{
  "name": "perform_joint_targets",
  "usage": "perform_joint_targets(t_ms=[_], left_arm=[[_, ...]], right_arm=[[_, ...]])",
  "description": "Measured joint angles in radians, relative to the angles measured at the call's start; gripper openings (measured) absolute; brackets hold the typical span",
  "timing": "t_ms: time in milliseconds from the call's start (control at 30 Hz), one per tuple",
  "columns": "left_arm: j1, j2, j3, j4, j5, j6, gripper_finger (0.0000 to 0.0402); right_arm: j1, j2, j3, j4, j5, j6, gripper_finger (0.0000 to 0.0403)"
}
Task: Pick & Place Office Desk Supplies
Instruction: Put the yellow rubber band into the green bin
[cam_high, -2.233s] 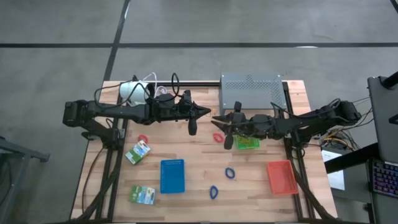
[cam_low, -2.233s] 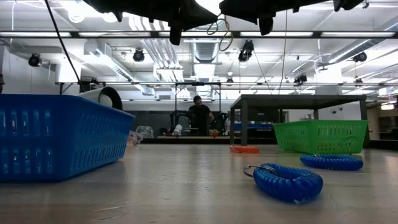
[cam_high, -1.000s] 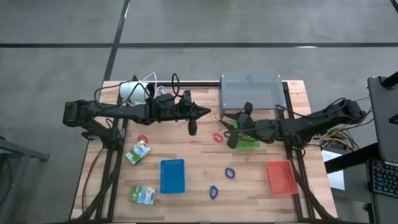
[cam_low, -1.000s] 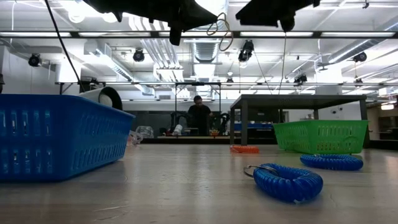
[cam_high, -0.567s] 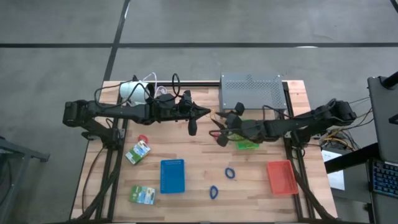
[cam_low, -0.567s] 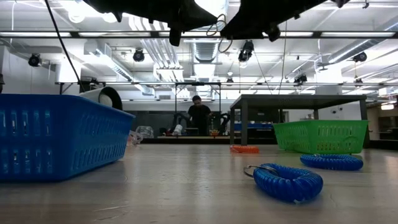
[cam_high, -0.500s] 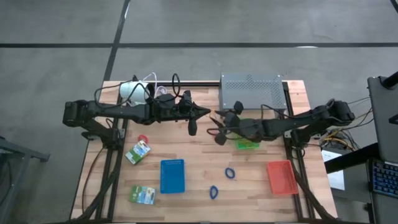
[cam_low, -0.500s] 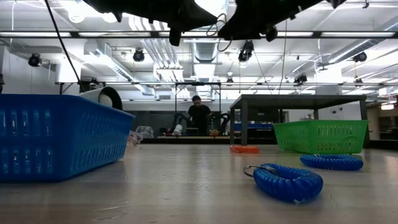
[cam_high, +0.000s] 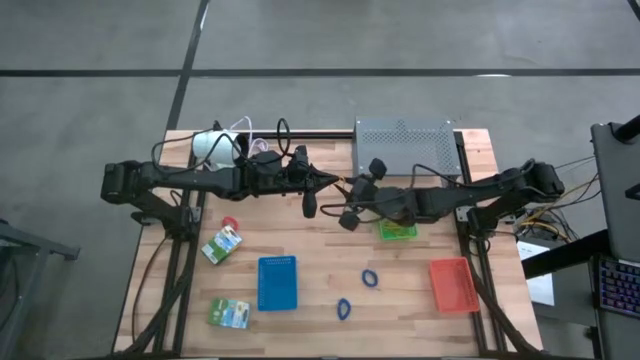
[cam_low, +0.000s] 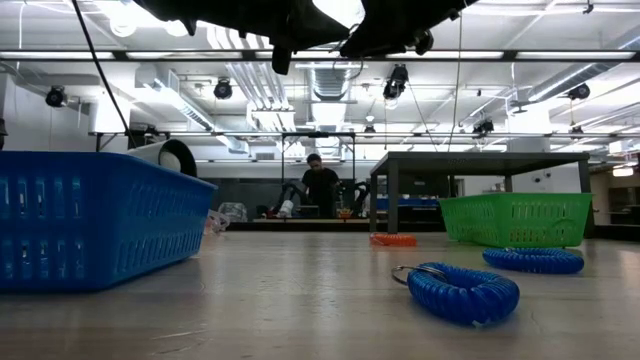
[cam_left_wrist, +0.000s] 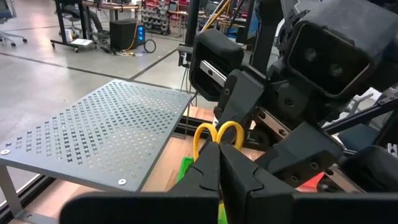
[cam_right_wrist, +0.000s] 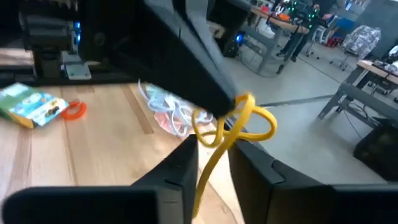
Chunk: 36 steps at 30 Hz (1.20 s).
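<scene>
Left wrist view shows the left gripper (cam_left_wrist: 219, 163) pinched shut on a yellow rubber band (cam_left_wrist: 217, 134) above the table (cam_high: 300, 240) middle, near the far edge. The right gripper (cam_right_wrist: 212, 163) meets it there, fingers apart around the same band.

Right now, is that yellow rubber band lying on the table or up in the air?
In the air: the yellow rubber band is pinched by the left gripper, with the right gripper straddling it.

Ceiling lights (cam_low: 330, 10) glaring brightly in low view; arms silhouetting; right wrist view blurring; high view evenly lit.
</scene>
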Motion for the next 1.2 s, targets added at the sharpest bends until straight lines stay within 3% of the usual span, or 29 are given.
perform_joint_targets(t_ms=[267, 667, 1200], left_arm=[[0.000, 0.000, 0.000, 0.000, 0.000, 0.000, 0.0003], [0.000, 0.000, 0.000, 0.002, 0.000, -0.008, 0.0010], [0.000, 0.000, 0.000, 0.003, 0.000, -0.140, 0.0127]], right_arm=[[0.000, -0.003, -0.010, -0.039, -0.001, 0.045, 0.0013], [0.000, -0.041, -0.011, -0.065, -0.001, 0.046, 0.0008], [0.000, -0.077, -0.011, -0.127, -0.001, 0.049, 0.0008]])
